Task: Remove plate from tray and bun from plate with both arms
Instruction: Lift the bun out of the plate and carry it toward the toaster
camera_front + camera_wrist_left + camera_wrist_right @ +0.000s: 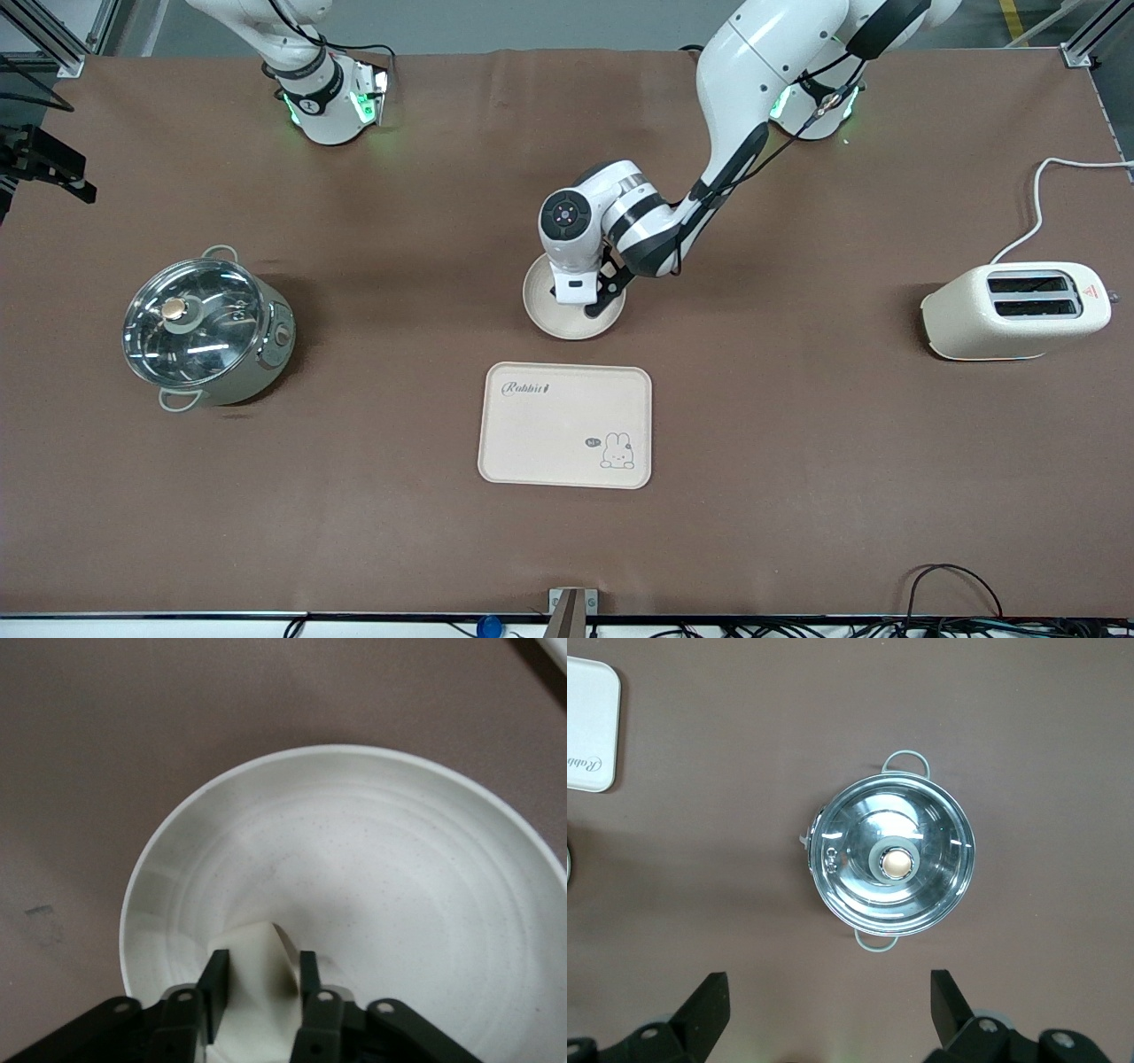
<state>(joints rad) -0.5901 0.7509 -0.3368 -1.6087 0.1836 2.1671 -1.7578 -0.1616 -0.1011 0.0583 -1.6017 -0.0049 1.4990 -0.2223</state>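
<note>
The round cream plate lies at the middle of the table, just farther from the front camera than the tray. My left gripper is low over the inside of the plate. In the left wrist view its fingers stand on either side of the bun, closing on it. The plate rests on the table. My right gripper is open and empty, high over the pot; it shows at the left edge of the front view. The bun is between my left gripper's fingers.
A steel pot with a glass lid stands toward the right arm's end and also shows in the right wrist view. The rectangular rabbit tray lies nearer the front camera. A cream toaster stands toward the left arm's end.
</note>
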